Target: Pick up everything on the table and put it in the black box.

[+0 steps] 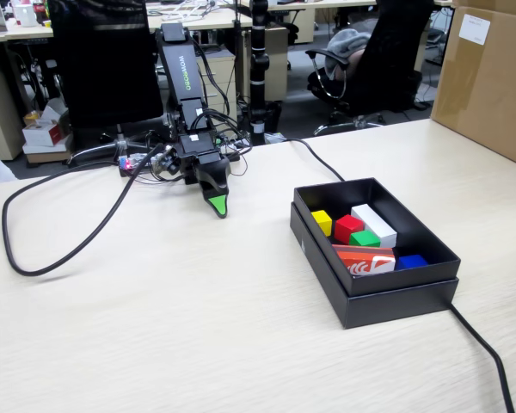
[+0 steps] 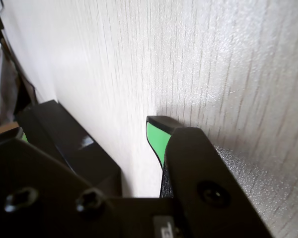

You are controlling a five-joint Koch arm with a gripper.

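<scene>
The light beige wood-grain bench [image 1: 198,327] carries a shallow matte black cardboard box [image 1: 396,303] at right, holding the small red cube [image 1: 347,226], green cube [image 1: 364,238] and yellow cube [image 1: 322,221]. Left of centre, the black green-tipped gripper [image 1: 217,205] rests tip-down, jaws together, empty.

Our fixed view stands at the table's [image 1: 198,327] near edge, raised and angled down across it toward the office chairs, taking in the arm and the black box [image 1: 374,284]. Our wrist view rides just behind the gripper [image 2: 161,134], very close to the tabletop. We see gripper and tabletop in both views.
</scene>
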